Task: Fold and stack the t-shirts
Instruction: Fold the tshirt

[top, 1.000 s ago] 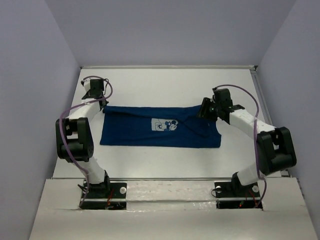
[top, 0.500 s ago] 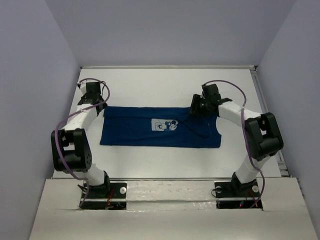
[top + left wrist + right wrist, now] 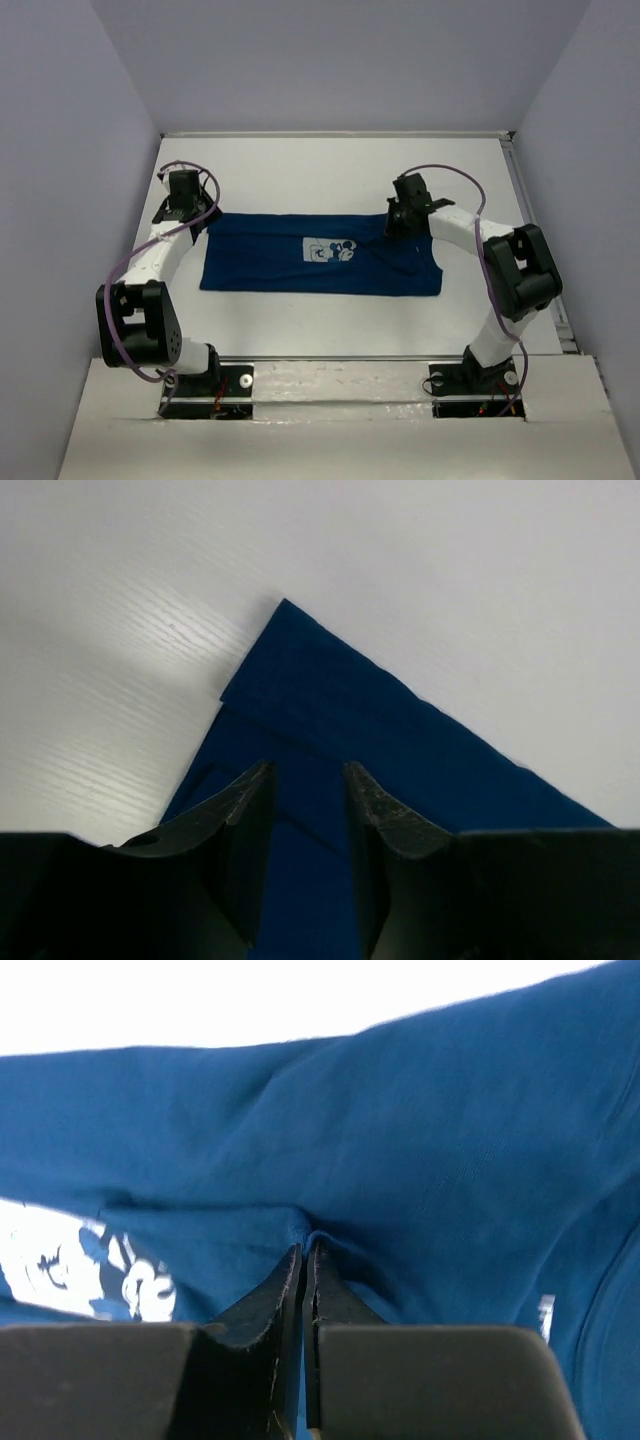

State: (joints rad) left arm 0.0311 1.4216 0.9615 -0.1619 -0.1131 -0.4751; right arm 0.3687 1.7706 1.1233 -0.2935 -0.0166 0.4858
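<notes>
The dark blue t-shirt lies flat as a long folded rectangle, its pale cartoon print facing up. My left gripper hovers at the shirt's far left corner. In the left wrist view its jaws stand apart, and the layered blue t-shirt runs flat beneath and between them. My right gripper sits on the far edge, right of the print. In the right wrist view its jaws are pressed together on a small pinched ridge of the t-shirt, with the print at the lower left.
The white table is bounded by a raised rail on the right and by pale walls at the back and sides. Both arm bases stand at the near edge, below the shirt.
My right gripper has slid left along the shirt's far edge and closed on the cloth. The left gripper has opened a little and shifted slightly at the far left corner.
</notes>
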